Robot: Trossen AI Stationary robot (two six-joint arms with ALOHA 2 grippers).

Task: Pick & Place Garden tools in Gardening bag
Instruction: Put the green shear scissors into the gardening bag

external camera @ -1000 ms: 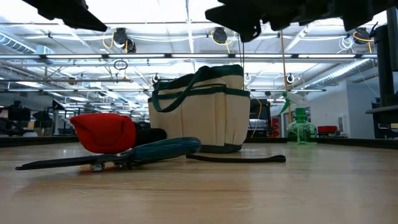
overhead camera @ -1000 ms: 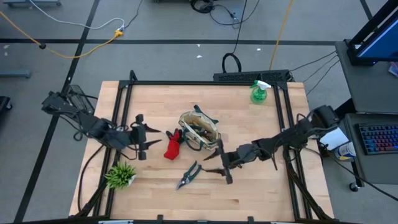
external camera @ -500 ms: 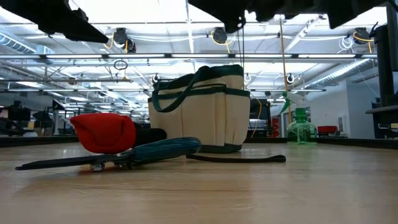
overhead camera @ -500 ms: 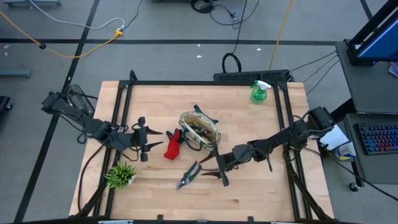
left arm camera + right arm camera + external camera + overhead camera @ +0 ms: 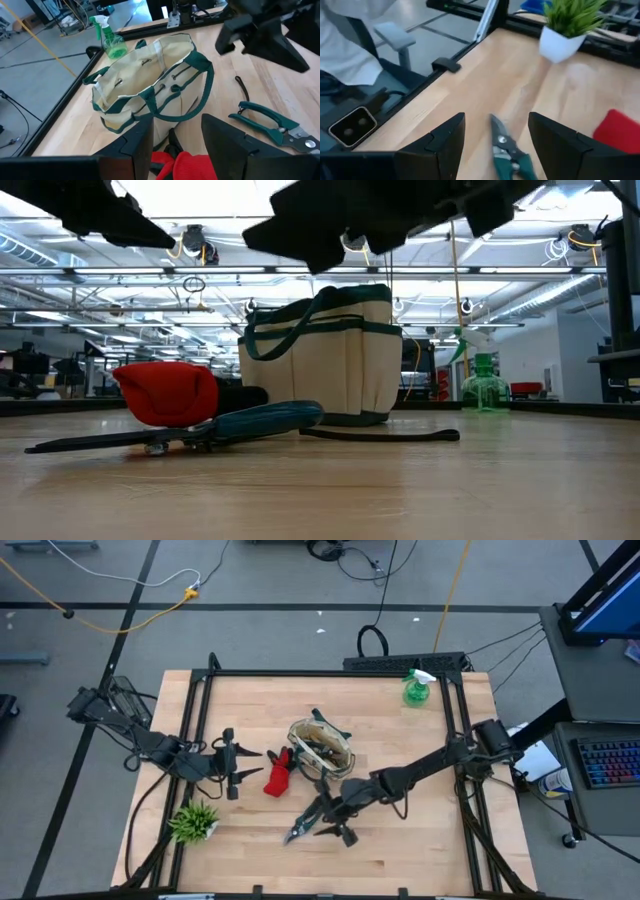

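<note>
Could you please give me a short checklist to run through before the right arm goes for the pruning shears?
1. Right gripper fingers open: ok.
2. Pruning shears lined up between its fingers: ok.
3. Shears lying free on the table, apart from the red glove: ok.
4. Gardening bag upright, mouth open: ok.
5. Left gripper parked beside the glove, away from the shears: ok.
6. Height of right gripper above the shears: still well clear.

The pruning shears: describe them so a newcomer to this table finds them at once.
Start at the cream canvas gardening bag with dark green trim in the middle of the wooden table. Just in front of it, toward the near edge, lie the green-handled metal pruning shears, under the open right gripper. Unlike the soft red glove beside the bag, they are slim and two-handled.
</note>
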